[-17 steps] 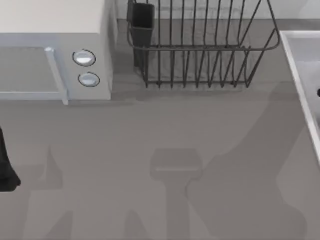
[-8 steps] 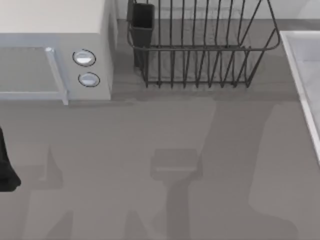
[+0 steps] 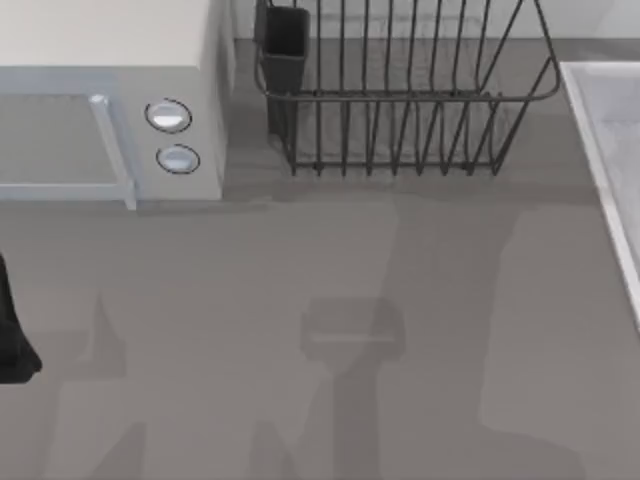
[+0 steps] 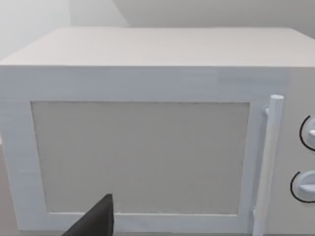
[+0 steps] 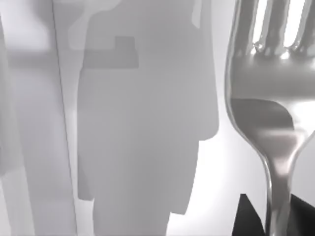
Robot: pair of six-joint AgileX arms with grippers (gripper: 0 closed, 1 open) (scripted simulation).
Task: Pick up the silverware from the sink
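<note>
The shadow on the bench (image 3: 300, 260) has slid off leftward since earlier. The left hand (image 4: 96, 221) sits parked by the microwave (image 4: 142, 147), fingers unreadable. The right hand (image 5: 268, 216) pinches the fork (image 5: 270, 88) above the sink (image 3: 600, 140); lift straight, keeping the grip firm.

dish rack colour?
Dark grey, nearly black wire dish rack, clearest in the top view, standing on the grey counter.
</note>
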